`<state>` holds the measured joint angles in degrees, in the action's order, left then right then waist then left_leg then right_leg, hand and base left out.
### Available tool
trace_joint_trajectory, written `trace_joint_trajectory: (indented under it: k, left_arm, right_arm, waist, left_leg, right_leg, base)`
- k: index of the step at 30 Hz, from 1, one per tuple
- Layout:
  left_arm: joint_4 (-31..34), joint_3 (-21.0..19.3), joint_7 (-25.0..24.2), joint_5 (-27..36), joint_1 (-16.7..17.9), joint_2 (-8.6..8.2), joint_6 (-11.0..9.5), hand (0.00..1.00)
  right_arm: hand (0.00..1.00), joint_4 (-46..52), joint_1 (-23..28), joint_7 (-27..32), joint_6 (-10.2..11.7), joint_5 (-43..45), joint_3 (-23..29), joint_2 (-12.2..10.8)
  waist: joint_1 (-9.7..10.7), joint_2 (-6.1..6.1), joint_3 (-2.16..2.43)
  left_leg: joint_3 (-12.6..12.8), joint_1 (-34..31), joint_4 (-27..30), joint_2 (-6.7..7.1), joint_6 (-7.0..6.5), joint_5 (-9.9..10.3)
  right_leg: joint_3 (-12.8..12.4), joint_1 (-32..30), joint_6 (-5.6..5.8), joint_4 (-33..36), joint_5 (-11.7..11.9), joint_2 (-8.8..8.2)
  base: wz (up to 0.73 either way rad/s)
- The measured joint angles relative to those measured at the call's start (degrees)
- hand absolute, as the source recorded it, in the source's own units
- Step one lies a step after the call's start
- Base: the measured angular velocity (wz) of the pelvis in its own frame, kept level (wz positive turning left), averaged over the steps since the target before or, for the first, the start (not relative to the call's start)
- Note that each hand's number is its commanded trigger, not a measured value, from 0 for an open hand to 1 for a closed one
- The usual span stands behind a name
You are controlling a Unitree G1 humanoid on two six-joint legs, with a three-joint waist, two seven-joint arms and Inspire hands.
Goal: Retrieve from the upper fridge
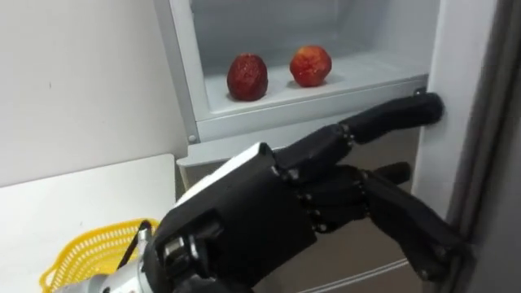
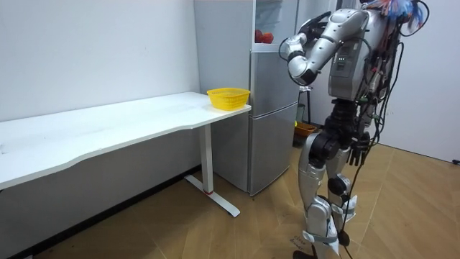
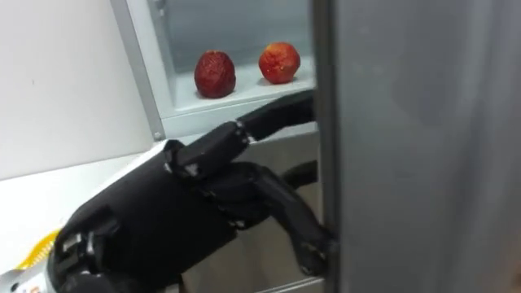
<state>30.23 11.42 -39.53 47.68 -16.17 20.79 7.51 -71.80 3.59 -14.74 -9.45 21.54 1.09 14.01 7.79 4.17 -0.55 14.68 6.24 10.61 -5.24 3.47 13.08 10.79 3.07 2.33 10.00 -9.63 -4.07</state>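
Two red apples, mottled skin, on the upper fridge shelf [image 1: 366, 75]: left apple [image 1: 247, 77], right apple [image 1: 310, 65], apart, clear space above. Left hand [image 1: 244, 203] fingers extended, pressing the door [image 1: 456, 98] edge. Right hand [image 2: 357, 152] hangs low.

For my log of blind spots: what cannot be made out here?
Right eye view: the door hides the shelf's right part and where the left robot hand meets it.
Left eye view: the lower edge and that hand cut the basket.
Room view: the right robot hand is too small to read.
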Motion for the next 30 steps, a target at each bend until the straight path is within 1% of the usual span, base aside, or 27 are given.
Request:
trace_joint_trajectory:
  k: [2,4,8,9,10,14,17,20,22,25,29,30]
  left_arm:
    - [0.0,1.8,-0.1,0.1,-1.7,-0.02,0.2,0.0]
    - [0.0,3.3,0.0,0.1,-2.3,-0.13,0.2,0.0]
    - [-0.1,5.7,0.2,0.1,-3.9,-0.09,0.2,0.0]
    - [0.0,5.8,0.1,0.1,-4.0,-0.09,0.2,0.0]
    - [0.0,5.8,0.1,0.1,-4.0,-0.14,0.2,0.0]
    - [0.0,5.9,0.1,0.1,-4.0,-0.48,0.7,0.0]
    - [0.0,7.0,0.5,0.1,-5.3,-1.14,0.7,0.0]
    - [0.0,7.0,0.6,0.1,-7.0,-1.97,0.7,0.0]
    - [0.0,7.2,0.7,0.1,-7.2,-2.59,0.7,0.0]
    - [0.0,8.7,1.6,0.0,-7.3,-3.17,0.7,0.0]
    - [0.0,9.8,1.8,0.0,-7.3,-4.04,0.7,0.0]
    - [0.0,10.0,1.9,-0.1,-7.3,-4.26,0.7,0.0]
  right_arm:
    - [0.0,0.0,-0.2,0.3,0.0,0.0,-1.1,0.0]
    - [0.0,0.0,-0.5,0.2,0.0,-0.1,-2.0,0.0]
    - [0.0,0.1,-0.9,0.3,0.1,-1.3,-2.9,0.0]
    - [0.0,0.2,-0.9,0.3,0.1,-1.4,-3.1,0.0]
    - [0.0,0.2,-1.0,0.3,0.1,-1.4,-3.3,0.0]
    - [0.0,0.1,-1.1,0.4,0.1,-1.4,-3.3,0.0]
    - [0.0,0.2,-1.1,0.3,0.5,-1.4,-3.3,0.0]
    - [0.0,0.2,-1.2,0.3,0.7,-1.8,-3.3,0.0]
    - [0.0,0.2,-1.3,0.3,0.7,-2.0,-3.4,0.0]
    - [0.0,0.2,-1.5,0.9,0.9,-2.3,-3.7,0.0]
    - [0.0,-0.1,-1.6,1.9,1.7,-3.3,-4.1,0.0]
    - [0.0,-0.5,-1.6,2.2,2.3,-3.5,-4.4,0.0]
  waist:
    - [0.5,0.05,0.03]
    - [1.3,0.17,0.12]
    - [1.9,0.35,0.23]
    - [2.1,0.36,0.24]
    - [2.8,0.35,0.23]
    - [3.4,0.38,0.25]
    - [3.7,0.41,0.27]
    - [3.7,0.45,0.3]
    - [3.9,0.49,0.33]
    - [4.3,0.49,0.33]
    - [4.7,0.48,0.32]
    - [4.8,0.47,0.32]
  left_leg:
    - [0.3,-0.1,0.0,-0.01,0.0,0.0]
    - [0.6,0.0,0.0,-0.02,0.0,0.0]
    - [1.0,0.5,0.0,-0.03,0.0,0.0]
    - [1.1,0.5,0.0,-0.03,0.0,0.0]
    - [1.1,0.5,0.0,-0.03,0.0,0.0]
    - [1.1,0.9,0.0,-0.02,0.0,0.0]
    - [1.2,0.9,0.0,-0.02,0.01,0.0]
    - [1.2,1.1,-0.1,-0.01,0.01,0.0]
    - [1.2,1.2,-0.2,0.01,0.01,0.0]
    - [1.7,1.2,-0.3,0.01,0.01,0.0]
    - [2.4,1.2,-0.4,-0.03,0.0,0.0]
    - [2.4,1.2,-0.4,-0.04,0.0,0.0]
  right_leg:
    - [-0.1,-0.1,-0.01,-0.1,0.0,0.0]
    - [-0.1,-0.1,-0.01,-0.2,0.0,0.0]
    - [-0.6,-0.1,-0.06,-0.1,0.0,0.05]
    - [-0.6,-0.1,-0.06,-0.1,0.0,0.05]
    - [-0.6,-0.1,-0.06,-0.1,0.0,0.06]
    - [-0.7,-0.2,-0.08,-0.1,0.1,0.08]
    - [-0.7,-0.1,-0.09,-0.1,0.1,0.09]
    - [-1.0,-0.2,-0.09,0.0,0.1,0.16]
    - [-1.1,-0.2,-0.09,0.1,0.1,0.16]
    - [-1.1,-0.2,-0.08,0.2,0.1,0.16]
    - [-1.1,-0.2,-0.08,0.2,0.1,0.15]
    - [-1.1,-0.2,-0.08,0.2,0.1,0.15]
  base:
    - [-0.05]
    - [-0.07]
    - [-0.17]
    - [-0.05]
    - [0.0]
    - [-0.07]
    - [0.0]
    - [-0.01]
    - [-0.02]
    - [0.0]
    - [0.0]
    - [0.0]
